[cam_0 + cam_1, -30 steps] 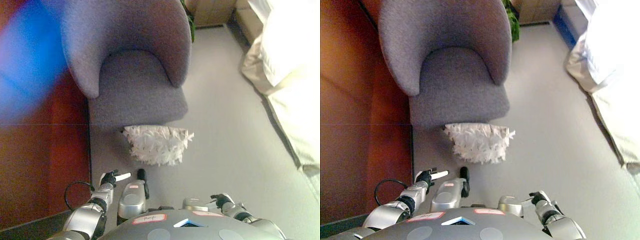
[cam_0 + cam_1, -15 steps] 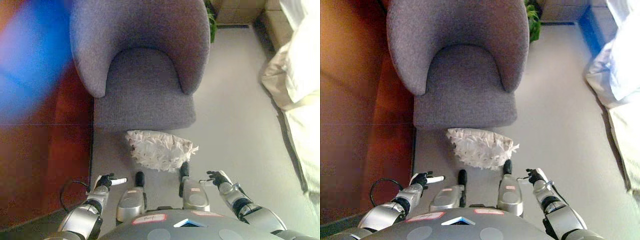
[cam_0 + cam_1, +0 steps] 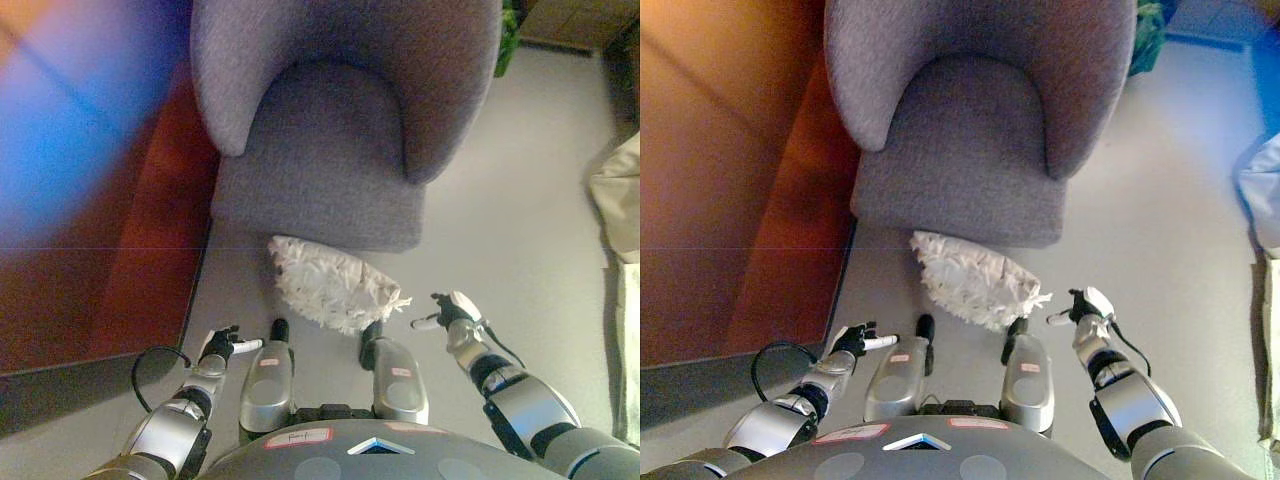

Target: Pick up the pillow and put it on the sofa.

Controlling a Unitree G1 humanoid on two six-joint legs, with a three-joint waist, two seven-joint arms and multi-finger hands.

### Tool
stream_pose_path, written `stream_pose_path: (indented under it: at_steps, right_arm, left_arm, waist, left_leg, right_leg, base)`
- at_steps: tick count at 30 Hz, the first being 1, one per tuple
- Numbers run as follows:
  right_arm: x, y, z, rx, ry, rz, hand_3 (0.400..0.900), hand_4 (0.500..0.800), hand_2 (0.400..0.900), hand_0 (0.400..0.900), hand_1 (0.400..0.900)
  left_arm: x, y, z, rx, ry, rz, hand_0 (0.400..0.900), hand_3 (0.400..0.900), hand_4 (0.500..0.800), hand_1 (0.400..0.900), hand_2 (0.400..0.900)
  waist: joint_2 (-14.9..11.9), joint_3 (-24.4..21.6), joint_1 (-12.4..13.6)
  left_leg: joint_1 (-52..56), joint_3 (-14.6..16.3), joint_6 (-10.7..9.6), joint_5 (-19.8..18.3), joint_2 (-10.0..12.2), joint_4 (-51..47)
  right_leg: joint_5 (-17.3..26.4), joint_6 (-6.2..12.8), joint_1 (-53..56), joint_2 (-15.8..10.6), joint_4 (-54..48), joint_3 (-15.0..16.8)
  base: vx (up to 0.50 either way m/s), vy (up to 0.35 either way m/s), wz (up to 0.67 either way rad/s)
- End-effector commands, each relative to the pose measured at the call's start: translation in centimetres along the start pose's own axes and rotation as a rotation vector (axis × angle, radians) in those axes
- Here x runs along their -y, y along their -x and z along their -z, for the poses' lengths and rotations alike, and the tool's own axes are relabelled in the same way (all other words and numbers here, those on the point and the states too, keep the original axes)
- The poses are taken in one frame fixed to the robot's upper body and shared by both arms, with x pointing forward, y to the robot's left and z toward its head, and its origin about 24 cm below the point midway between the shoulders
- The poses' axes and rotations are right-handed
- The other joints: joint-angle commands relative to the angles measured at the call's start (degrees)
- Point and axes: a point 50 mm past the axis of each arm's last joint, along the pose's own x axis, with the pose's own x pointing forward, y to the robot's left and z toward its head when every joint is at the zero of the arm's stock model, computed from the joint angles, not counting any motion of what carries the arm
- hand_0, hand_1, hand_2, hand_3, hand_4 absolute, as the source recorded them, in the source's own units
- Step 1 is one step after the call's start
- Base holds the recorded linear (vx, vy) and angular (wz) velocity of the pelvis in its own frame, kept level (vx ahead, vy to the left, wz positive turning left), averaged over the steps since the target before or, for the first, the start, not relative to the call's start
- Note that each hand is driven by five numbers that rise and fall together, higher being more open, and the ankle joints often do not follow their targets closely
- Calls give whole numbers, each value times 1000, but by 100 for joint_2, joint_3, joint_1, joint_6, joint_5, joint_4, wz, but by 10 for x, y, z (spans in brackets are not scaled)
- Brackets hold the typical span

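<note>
A white shaggy pillow (image 3: 335, 283) lies on the grey floor right in front of the grey armchair-style sofa (image 3: 335, 130); it also shows in the right eye view (image 3: 975, 279). My left hand (image 3: 224, 345) hangs low at the lower left, to the left of the pillow and apart from it, fingers relaxed, holding nothing. My right hand (image 3: 450, 310) is at the lower right, just right of the pillow's corner, not touching it, fingers relaxed and empty.
A red-brown wooden panel (image 3: 730, 190) stands along the left of the sofa. A green plant (image 3: 1148, 40) shows behind the sofa at the top right. Pale bedding (image 3: 620, 190) lies at the right edge. Grey floor (image 3: 520, 220) stretches to the right of the sofa.
The camera has shifted, so the sofa and pillow sit further right and nearer. My right hand has moved forward and come closer to the pillow's right corner.
</note>
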Motion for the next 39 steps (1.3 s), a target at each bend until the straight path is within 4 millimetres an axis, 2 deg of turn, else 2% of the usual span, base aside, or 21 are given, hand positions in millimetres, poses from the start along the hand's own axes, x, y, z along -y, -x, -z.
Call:
stream_pose_path:
  at_steps: [1, 5, 9, 17, 19, 20, 24, 29, 34, 39]
  right_arm:
    - [40, -7, -27, 46, -18, 90, 900, 800, 900, 900, 900]
    - [66, -9, -58, 77, -31, 84, 900, 800, 900, 900, 900]
    - [94, -9, -76, 96, -47, 111, 900, 800, 900, 900, 900]
    - [153, -1, -98, 131, -47, 257, 900, 800, 900, 900, 900]
    - [165, 1, -100, 136, -44, 288, 900, 800, 900, 900, 900]
    - [172, 2, -100, 136, -37, 302, 900, 800, 900, 900, 900]
    - [197, 9, -104, 123, 0, 395, 900, 800, 900, 900, 900]
    - [229, 18, -93, 45, 22, 549, 900, 800, 900, 900, 900]
    - [239, 20, -82, 0, 46, 606, 900, 800, 900, 900, 900]
    - [249, 23, -84, 11, 44, 619, 900, 800, 900, 900, 900]
  left_arm:
    - [-27, 0, 3, 12, -35, -53, 900, 900, 800, 900, 900]
    - [-25, -2, -16, 65, 0, -47, 900, 900, 800, 900, 900]
    - [-23, -3, -29, 90, 35, -49, 900, 900, 800, 900, 900]
    - [-25, -2, -22, 72, 109, -52, 900, 900, 800, 900, 900]
    - [-23, -2, -18, 70, 127, -47, 900, 900, 800, 900, 900]
    - [-22, -1, -17, 71, 133, -46, 900, 900, 800, 900, 900]
    - [-20, -1, -16, 81, 166, -42, 900, 900, 800, 900, 900]
    - [-21, 1, -4, 59, 205, -41, 900, 900, 800, 900, 900]
    - [-22, 3, 5, 53, 230, -30, 900, 900, 800, 900, 900]
    - [-21, 3, 4, 58, 253, -29, 900, 900, 800, 900, 900]
  waist:
    - [1, 153, 181]
    - [105, 415, 302]
    - [245, 632, 383]
    - [484, 849, 484]
    - [525, 877, 490]
    - [559, 920, 505]
    - [662, 975, 504]
    - [764, 981, 490]
    - [781, 984, 474]
    - [814, 997, 494]
  left_leg:
    - [34, -5, 263, -445, -15, 397]
    - [-541, -22, 228, -555, -119, 944]
    - [-1188, 10, 231, -694, -209, 1599]
    - [-2292, 95, 264, -1059, -292, 2878]
    - [-2510, 113, 267, -1136, -301, 3153]
    - [-2557, 100, 248, -1361, -283, 3388]
    - [-2951, 115, 269, -1432, -255, 3751]
    - [-3308, 138, 291, -1463, -224, 4002]
    - [-3415, 150, 306, -1471, -149, 4123]
    - [-3554, 106, 319, -1487, -161, 4288]
  right_leg:
    - [226, 301, -282, -416, 403, 324]
    - [103, 206, -660, -537, 832, 263]
    - [-77, 76, -1144, -658, 1400, 251]
    - [-523, -157, -2143, -752, 2570, 470]
    - [-595, -194, -2351, -745, 2793, 548]
    - [-798, -164, -2414, -722, 3023, 615]
    - [-882, -206, -2830, -711, 3361, 754]
    - [-936, -238, -3219, -664, 3611, 892]
    - [-958, -258, -3326, -626, 3721, 916]
    - [-1014, -290, -3453, -612, 3881, 931]
  base:
    - [-61, 1, 14]
    - [-116, 18, 11]
    - [-146, 67, 8]
    - [-90, 84, 0]
    - [-28, 51, -5]
    - [11, 40, -6]
    - [-43, 50, -3]
    - [-34, 45, 0]
    - [-1, 14, -4]
    - [-2, -5, 1]
